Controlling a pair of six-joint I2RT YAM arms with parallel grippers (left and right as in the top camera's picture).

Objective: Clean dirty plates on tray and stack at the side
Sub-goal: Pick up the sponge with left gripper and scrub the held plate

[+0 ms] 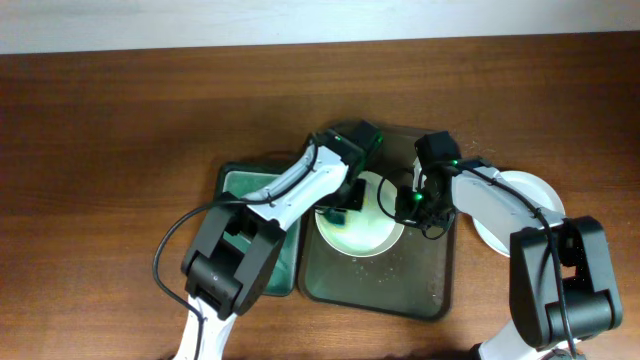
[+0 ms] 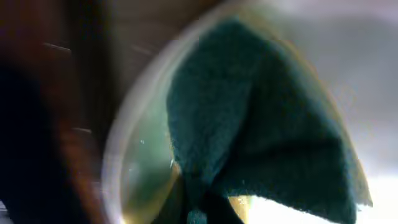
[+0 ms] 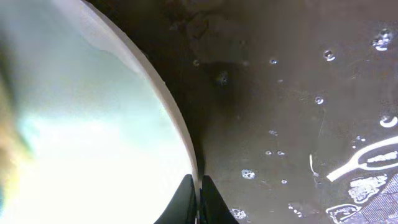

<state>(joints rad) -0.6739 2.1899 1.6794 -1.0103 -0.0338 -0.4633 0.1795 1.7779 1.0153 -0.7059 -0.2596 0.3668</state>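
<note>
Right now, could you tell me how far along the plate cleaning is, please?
Done: a side plate lies off the tray on the table at the right; whether more sit under it I cannot tell. In hand: the left gripper appears to hold the sponge on the only plate on the tray, while the right gripper pinches its rim. Left: finishing it and stacking it aside.

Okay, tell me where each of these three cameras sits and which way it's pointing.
Overhead: fixed above the table, looking straight down at the tray and the plate on it; left arm and right arm show.
Left wrist: on the left arm, blurred, facing the sponge it holds over the plate; left pincer barely shows.
Right wrist: on the right arm, facing down at the plate's rim and wet tray; right pincer tips pinch the rim.
Shared: all three see that plate.
</note>
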